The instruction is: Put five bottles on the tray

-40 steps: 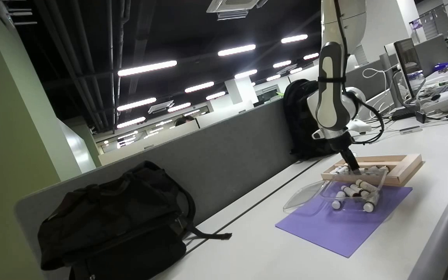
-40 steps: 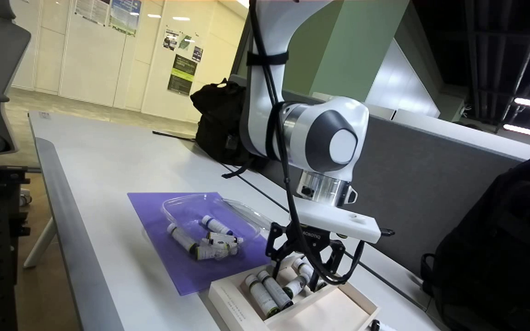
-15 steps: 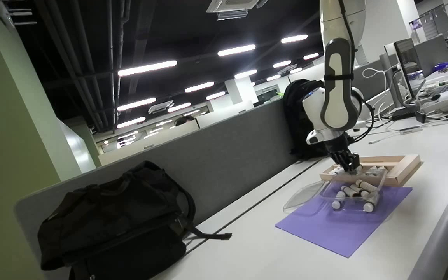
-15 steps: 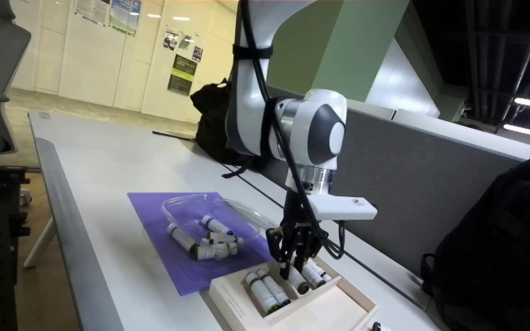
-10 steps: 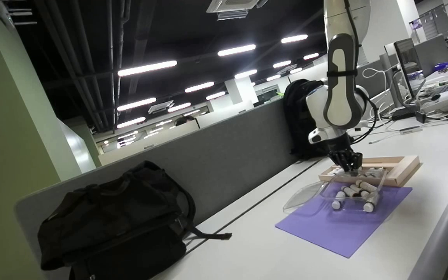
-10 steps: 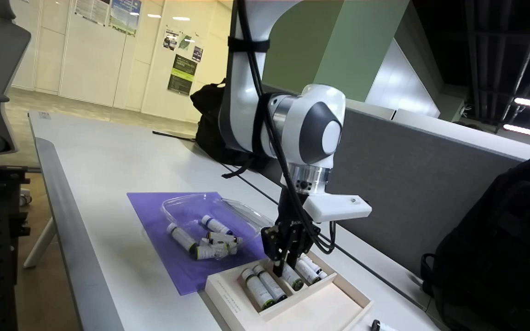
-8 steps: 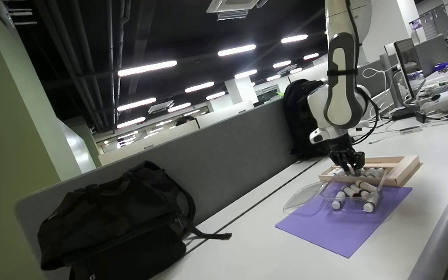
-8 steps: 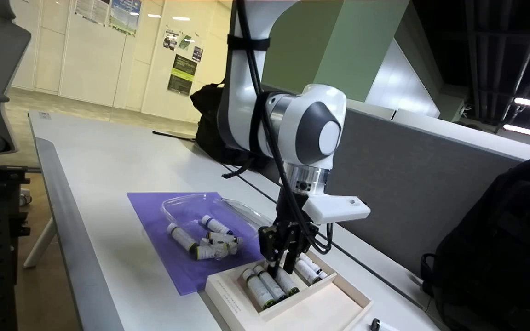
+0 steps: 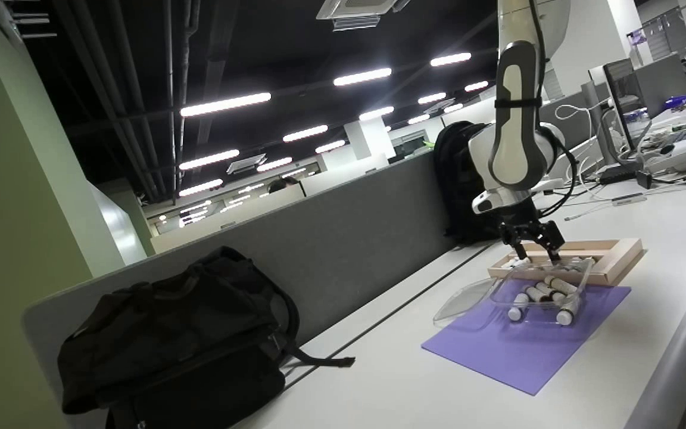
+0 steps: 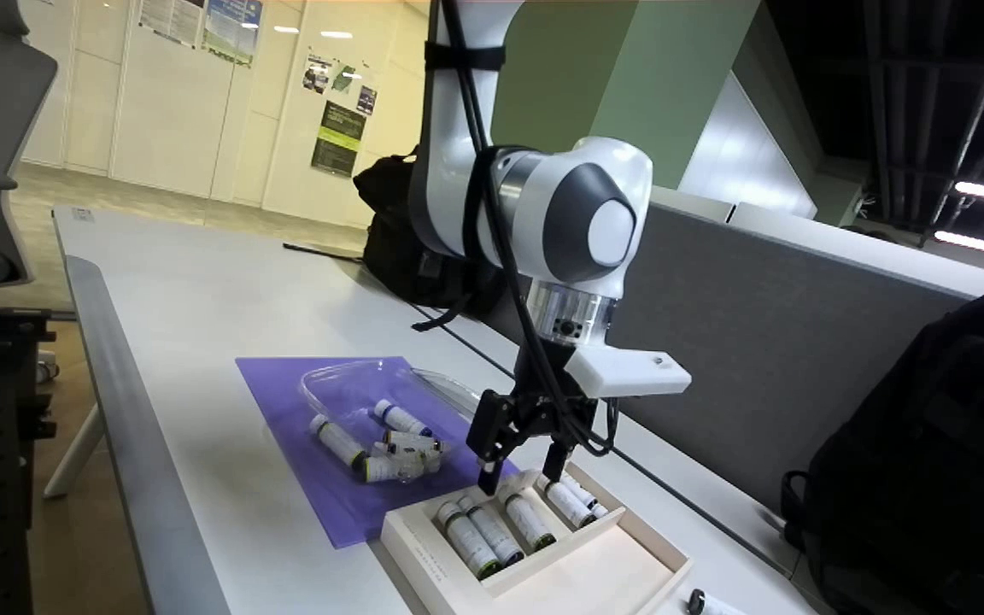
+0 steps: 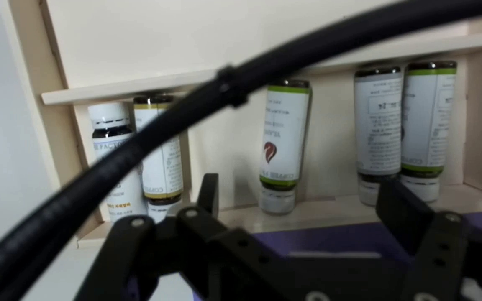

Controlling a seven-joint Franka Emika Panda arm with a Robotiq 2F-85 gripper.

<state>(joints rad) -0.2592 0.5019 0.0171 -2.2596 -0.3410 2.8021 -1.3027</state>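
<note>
five bottles [image 11: 285,138] lay flat in your tray [image 10: 594,574], walled in so they likely couldn't roll off, and there hung your claw [image 10: 521,475], empty, jaws wide apart!

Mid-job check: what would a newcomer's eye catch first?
First, the white arm, its open black gripper above the wooden tray where five bottles lie. Then the purple mat beside the tray, bearing a clear container of more bottles. A large black bag looms left in an exterior view.
</note>
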